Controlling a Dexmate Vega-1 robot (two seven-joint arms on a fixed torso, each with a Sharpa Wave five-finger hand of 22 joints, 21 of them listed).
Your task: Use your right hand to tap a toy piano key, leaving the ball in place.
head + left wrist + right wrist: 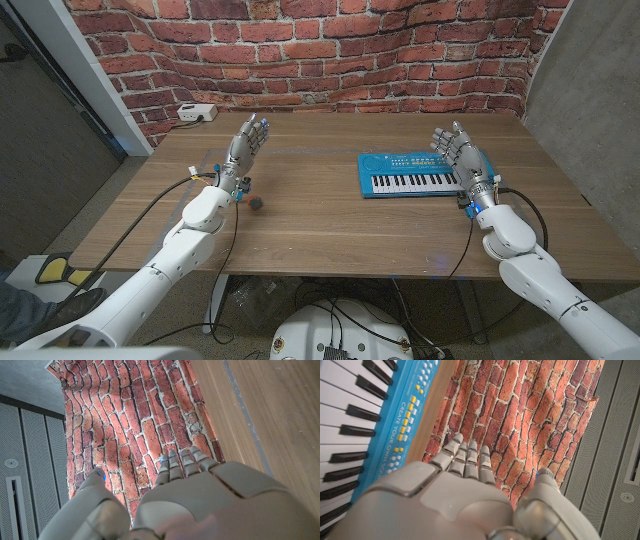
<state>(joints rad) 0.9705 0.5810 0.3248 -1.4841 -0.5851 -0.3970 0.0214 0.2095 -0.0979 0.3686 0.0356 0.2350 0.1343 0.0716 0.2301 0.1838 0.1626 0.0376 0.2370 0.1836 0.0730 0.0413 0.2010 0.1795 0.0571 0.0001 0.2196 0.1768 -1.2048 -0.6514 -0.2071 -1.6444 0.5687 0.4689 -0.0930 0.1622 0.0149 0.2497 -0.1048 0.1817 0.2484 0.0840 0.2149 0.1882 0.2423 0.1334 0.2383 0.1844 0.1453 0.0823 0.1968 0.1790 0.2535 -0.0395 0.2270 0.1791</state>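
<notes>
While the wooden table (330, 225) takes up most of the head view, the brick wall (300, 50) runs along its far edge, so I'll use the toy piano (408, 176) as the landmark for everything else; it's a blue keyboard sitting on the right half of the table, long axis running left-right, roughly parallel to the brick wall; the white and black keys face the robot's side, the button strip with its coloured dots sits on the wall side.

Right hand (458, 152) is held in the air, well above the piano's right end, fingers stretched out toward the wall and a bit apart, holding nothing; it isn't touching the piano's casing; in the right wrist view the same hand (445, 495) has its fingers (467, 457) straight and close together, with the piano keys (345, 435) alongside it.

Left hand (244, 150) is well apart from the piano, off to its left, fingers also extended toward the wall, nothing in it; the left wrist view shows the hand (200, 500) the same way.

Small dark ball (257, 204) lies on the table left of the piano, just beside the left wrist, nearer the robot than the left hand; a white box (196, 112) with a cable sits at the far-left corner of the table, way off from the piano.
</notes>
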